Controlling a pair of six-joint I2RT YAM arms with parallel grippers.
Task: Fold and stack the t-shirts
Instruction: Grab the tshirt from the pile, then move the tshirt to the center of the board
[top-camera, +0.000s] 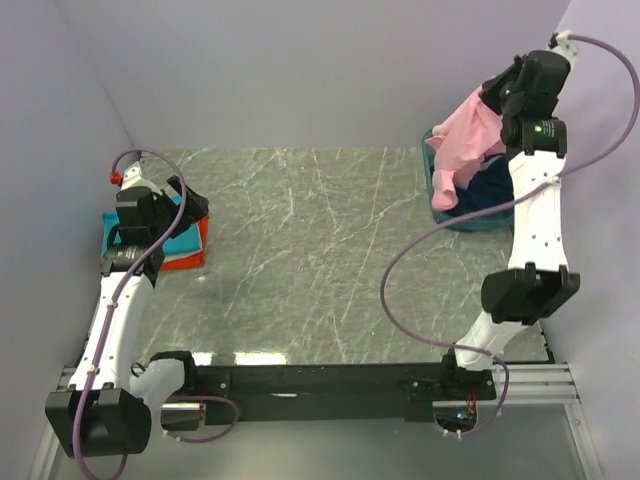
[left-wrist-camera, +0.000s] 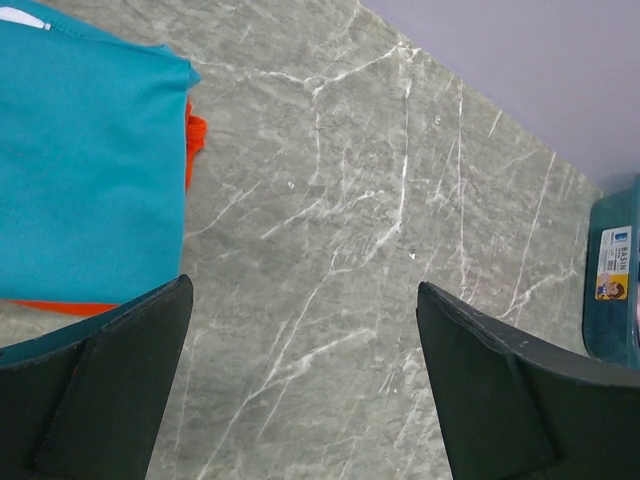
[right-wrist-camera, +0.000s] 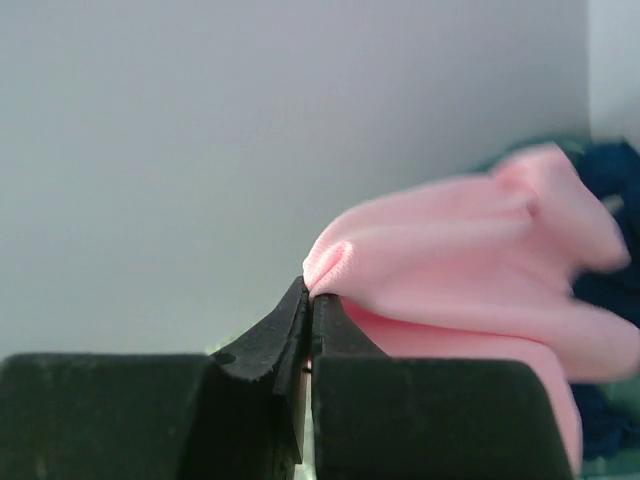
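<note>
My left claw (left-wrist-camera: 303, 290) hangs spread wide above the counter (left-wrist-camera: 350, 200), just beside the folded teal t-shirt (left-wrist-camera: 90, 160), which lies on the orange t-shirt (left-wrist-camera: 194, 140). Farther off, my right claw (right-wrist-camera: 310, 292) is clamped on the pink t-shirt (right-wrist-camera: 450, 270), which hangs over the basin (top-camera: 470, 222) holding the dark blue t-shirt (top-camera: 487, 185).

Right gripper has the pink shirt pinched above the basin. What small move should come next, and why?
Probably raise the right gripper a little higher before carrying: it is shut on a fold of the pink t-shirt, whose lower end reaches down to the teal basin beside the dark blue t-shirt, so it likely needs clearance.
</note>
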